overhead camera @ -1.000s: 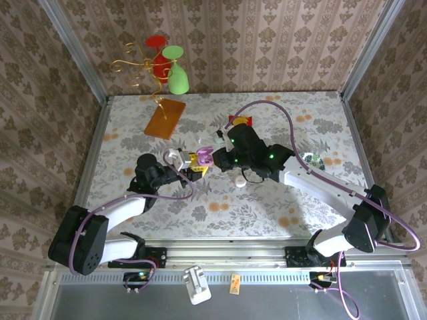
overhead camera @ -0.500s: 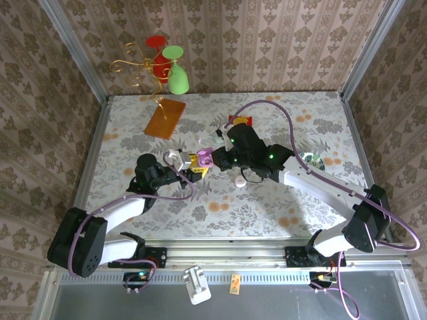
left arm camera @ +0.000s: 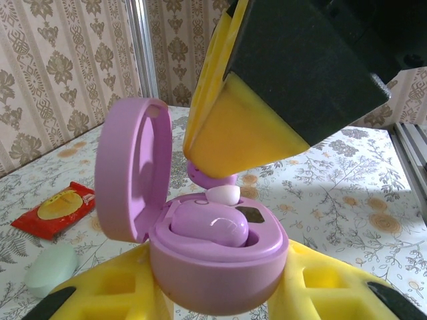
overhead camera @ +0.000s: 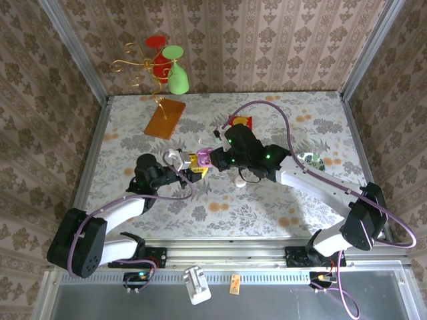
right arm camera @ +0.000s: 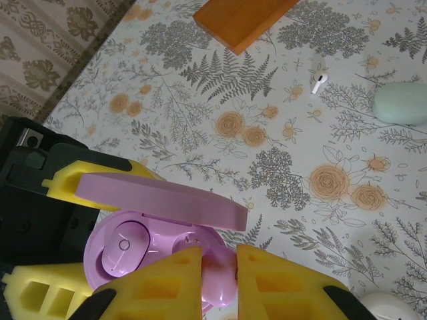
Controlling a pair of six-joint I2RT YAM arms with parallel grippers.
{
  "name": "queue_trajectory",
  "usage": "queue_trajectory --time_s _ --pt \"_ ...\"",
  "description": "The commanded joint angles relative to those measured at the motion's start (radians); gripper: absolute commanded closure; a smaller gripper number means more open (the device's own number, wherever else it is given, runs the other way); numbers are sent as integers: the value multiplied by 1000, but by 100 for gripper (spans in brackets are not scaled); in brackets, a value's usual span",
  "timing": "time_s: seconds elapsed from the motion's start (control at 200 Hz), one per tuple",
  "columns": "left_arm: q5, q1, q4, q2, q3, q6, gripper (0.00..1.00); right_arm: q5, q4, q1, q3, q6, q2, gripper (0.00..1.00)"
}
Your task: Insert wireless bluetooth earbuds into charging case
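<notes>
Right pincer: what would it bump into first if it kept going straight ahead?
Probably the open purple charging case, right in front of the right pincer and held by the left pincer. Its earbud would touch first.

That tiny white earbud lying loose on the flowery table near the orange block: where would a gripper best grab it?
Probably by its rounded head, coming straight down from above. The white earbud lies flat on the table with nothing touching it, so its sides are free; the grip should close across its long line, as the thin stem looks likelier to slip.
</notes>
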Motion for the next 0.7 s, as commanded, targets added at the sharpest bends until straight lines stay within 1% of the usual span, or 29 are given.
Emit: queue_trajectory --time_s 0.0,0.29,0.405,0.545,0.625,0.695 --pt "19 -5 68 5 20 -23 74 4 2 13 -7 -38 4 82" --pt "14 -4 72 11 25 -30 74 -3 -8 49 2 -106 12 80" --pt "14 -4 75 11 24 -31 74 -5 -3 55 2 -107 5 77" --pt "15 -5 74 12 26 -32 74 1 0 55 2 -106 -7 75" --pt "15 -4 75 15 26 -30 74 0 9 55 -1 -101 -18 72" --pt "15 -5 76 19 26 -30 74 -5 16 55 -3 -95 -24 71"
